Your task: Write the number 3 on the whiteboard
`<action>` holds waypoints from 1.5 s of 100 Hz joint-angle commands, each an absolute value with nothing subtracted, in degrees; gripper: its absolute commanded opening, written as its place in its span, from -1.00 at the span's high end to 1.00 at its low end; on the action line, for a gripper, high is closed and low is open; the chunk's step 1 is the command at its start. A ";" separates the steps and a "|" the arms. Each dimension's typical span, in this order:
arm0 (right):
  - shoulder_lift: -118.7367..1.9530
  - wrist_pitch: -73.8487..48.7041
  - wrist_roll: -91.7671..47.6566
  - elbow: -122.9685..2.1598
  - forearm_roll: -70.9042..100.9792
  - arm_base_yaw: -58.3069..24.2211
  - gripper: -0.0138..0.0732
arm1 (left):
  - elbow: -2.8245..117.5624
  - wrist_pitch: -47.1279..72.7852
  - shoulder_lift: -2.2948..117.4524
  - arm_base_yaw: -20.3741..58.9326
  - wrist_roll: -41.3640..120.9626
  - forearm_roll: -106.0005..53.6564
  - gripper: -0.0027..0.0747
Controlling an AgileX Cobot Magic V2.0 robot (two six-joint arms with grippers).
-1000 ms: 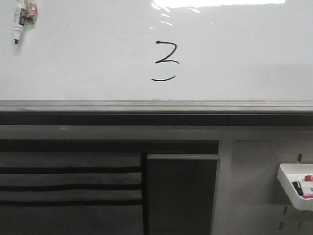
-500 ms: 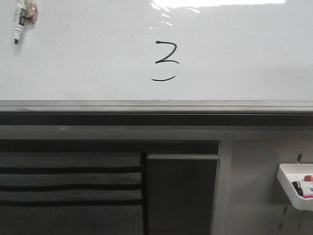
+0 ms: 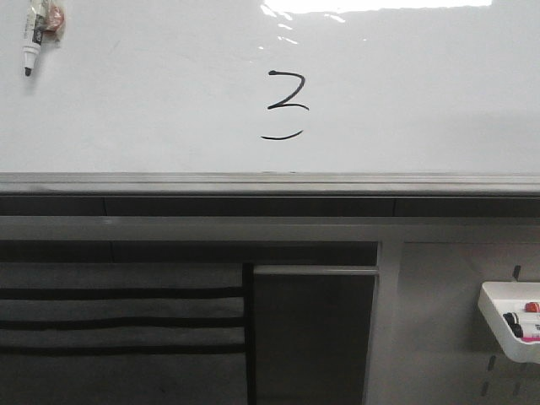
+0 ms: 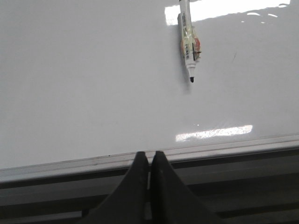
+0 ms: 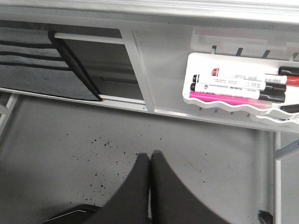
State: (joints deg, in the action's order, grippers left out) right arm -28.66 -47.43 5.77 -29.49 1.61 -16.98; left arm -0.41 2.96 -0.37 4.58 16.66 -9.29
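Both the left gripper (image 4: 150, 161) and the right gripper (image 5: 150, 161) are clenched, holding nothing. The thin black number 3 (image 3: 287, 105) sits on the glossy whiteboard (image 3: 422, 101), above its grey rail. A white plastic tray (image 5: 224, 103) holds markers (image 5: 233, 86).

Marker (image 4: 188, 42) on whiteboard (image 4: 84, 84) (claw (image 4: 150, 161) closed).

Grey speckled floor (image 5: 70, 154) seen in right wrist view; scattered small black specks near its middle. A white frame rail (image 5: 117, 100) runs across its far edge. Above that rail, a dark grey fabric pocket organiser (image 5: 42, 65) hangs on one side; a white plastic tray (image 5: 224, 100) of markers hangs on the other, clear of the floor.
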 commanded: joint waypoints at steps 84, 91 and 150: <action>-28.26 -43.70 5.66 -30.86 -0.73 -16.70 0.85 | -0.51 -0.87 -2.05 4.38 16.26 -10.19 0.98; -25.35 -41.39 5.66 -30.07 -4.88 -15.67 0.85 | -0.51 -0.87 -2.05 4.38 16.26 -10.19 0.98; 0.10 -1.70 5.69 0.29 -0.79 -2.06 0.85 | -0.51 -0.87 -2.05 4.38 16.26 -10.19 0.98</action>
